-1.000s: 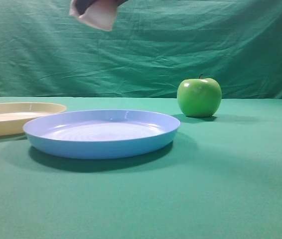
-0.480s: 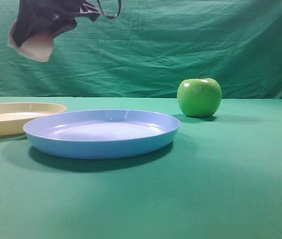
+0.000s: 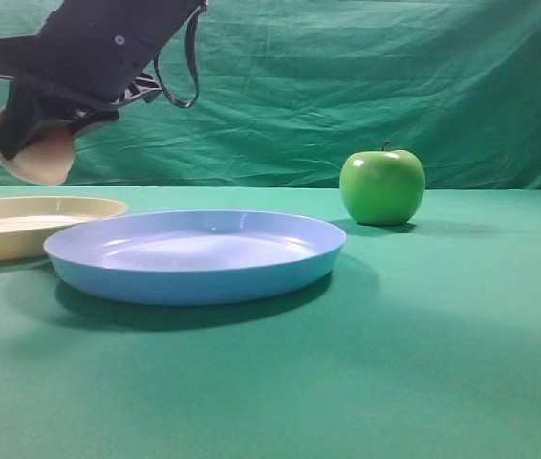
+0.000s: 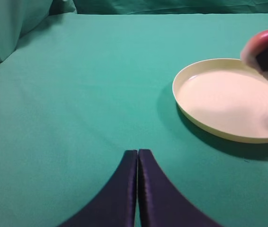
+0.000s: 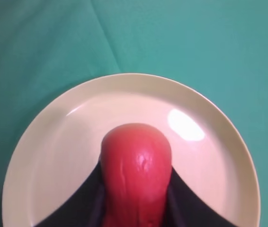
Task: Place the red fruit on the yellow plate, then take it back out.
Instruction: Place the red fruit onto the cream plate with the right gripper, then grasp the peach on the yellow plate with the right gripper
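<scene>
With our right gripper (image 5: 136, 208) holding the red fruit (image 5: 136, 175) in the air above the yellow plate (image 5: 53, 142), we should lower it gently to the plate's middle before letting go.

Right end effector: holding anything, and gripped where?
Yes: the rounded red fruit, pinched on its two sides by the right end effector above the pale cream-yellow plate.

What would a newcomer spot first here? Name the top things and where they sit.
The right gripper holds the red fruit in the air, right over the yellow plate at the table's left edge. A big blue plate fills the middle, with a shiny green apple behind it to the right.
</scene>
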`<state>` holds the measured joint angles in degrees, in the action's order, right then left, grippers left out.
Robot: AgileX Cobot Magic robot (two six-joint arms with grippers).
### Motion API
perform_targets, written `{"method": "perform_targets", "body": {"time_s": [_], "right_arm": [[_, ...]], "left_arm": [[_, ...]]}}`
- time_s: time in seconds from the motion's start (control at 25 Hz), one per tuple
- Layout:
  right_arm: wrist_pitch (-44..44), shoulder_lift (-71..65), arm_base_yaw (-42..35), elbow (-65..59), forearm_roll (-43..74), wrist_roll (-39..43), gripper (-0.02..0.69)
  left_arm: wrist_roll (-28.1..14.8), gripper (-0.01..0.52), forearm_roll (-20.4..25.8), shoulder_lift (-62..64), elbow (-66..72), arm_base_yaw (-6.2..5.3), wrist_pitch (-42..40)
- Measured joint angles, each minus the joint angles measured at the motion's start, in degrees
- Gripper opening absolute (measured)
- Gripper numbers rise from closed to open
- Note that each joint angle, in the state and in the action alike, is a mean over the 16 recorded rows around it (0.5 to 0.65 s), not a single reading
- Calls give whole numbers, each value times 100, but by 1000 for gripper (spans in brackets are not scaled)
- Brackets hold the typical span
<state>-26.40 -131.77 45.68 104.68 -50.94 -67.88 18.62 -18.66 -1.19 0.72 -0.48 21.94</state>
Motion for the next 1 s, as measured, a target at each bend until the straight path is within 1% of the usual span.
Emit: {"method": "perform_targets", "body": {"time_s": [0.24,0.32,0.4,0.44,0.52,0.84,1.0], "right_arm": [[-89,119,-38,0,-47,71,559],[-199,229,-90,0,-33,173,585],[-362,373,-171,0,-13,318,583],[-462,454,-222,0,-2,408,569],[-696,640,-346,0,28,627,517],[-1924,1534,-1042,0,340,1859,197],[-2445,2003,-1337,-17,777,2629,68]], "left_arm": [[0,0,0,0,0,0,0],[0,0,0,0,0,0,0],[0,0,0,0,0,0,0],[0,0,0,0,0,0,0],[0,0,0,0,0,0,0],[0,0,0,0,0,0,0],[0,0,0,0,0,0,0]]}}
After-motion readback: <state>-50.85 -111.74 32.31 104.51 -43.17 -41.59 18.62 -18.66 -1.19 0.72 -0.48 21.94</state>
